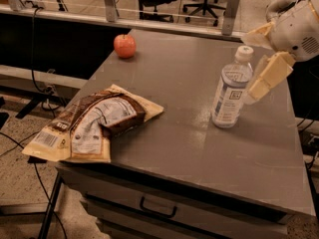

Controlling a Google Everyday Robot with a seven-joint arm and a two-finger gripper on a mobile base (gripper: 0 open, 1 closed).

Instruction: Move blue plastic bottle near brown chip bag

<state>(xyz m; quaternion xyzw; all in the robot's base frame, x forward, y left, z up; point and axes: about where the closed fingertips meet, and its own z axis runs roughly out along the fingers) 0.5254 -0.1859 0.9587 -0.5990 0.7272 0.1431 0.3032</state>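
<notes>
The bottle [230, 91] stands upright on the table [189, 83], white cap on top and its label with a small dark square facing the camera. The pincer [250, 63] hangs just to the right of the bottle, near the level of its cap and shoulder. Its two pale fingers [269, 73] are spread apart and hold nothing. One finger reaches toward the cap from behind and above. The other slants down beside the bottle's right side. Whether that lower finger touches the plastic cannot be told.

The bag [94, 123] lies flat well to the left of the bottle and nearer the front edge, white-grey panel up. Its barcode end hangs over the table's left front corner. An apple [124, 46] sits far to the left of the bottle and farther back, close to the rear left edge. Below and to the left of the bottle, a drawer [158, 208] with a dark handle shows in the table's front.
</notes>
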